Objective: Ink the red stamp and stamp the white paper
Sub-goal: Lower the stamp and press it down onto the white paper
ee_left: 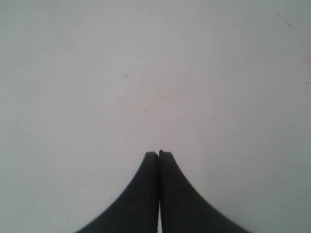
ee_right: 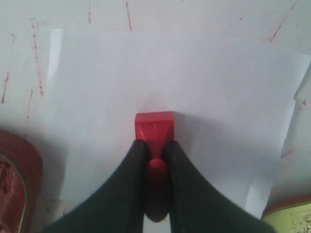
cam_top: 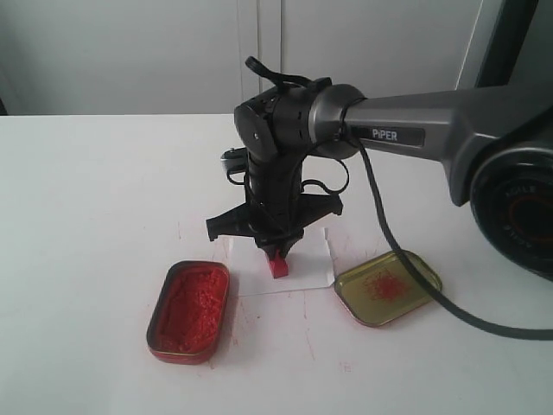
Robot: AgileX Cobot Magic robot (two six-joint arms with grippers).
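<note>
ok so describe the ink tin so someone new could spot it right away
On the white table, find the white paper with the red stamp on it. The ink tin lies beside the paper on the exterior view's left, oblong and packed with crumbly red paste. The gold lid on the other side only has red smears.
</note>
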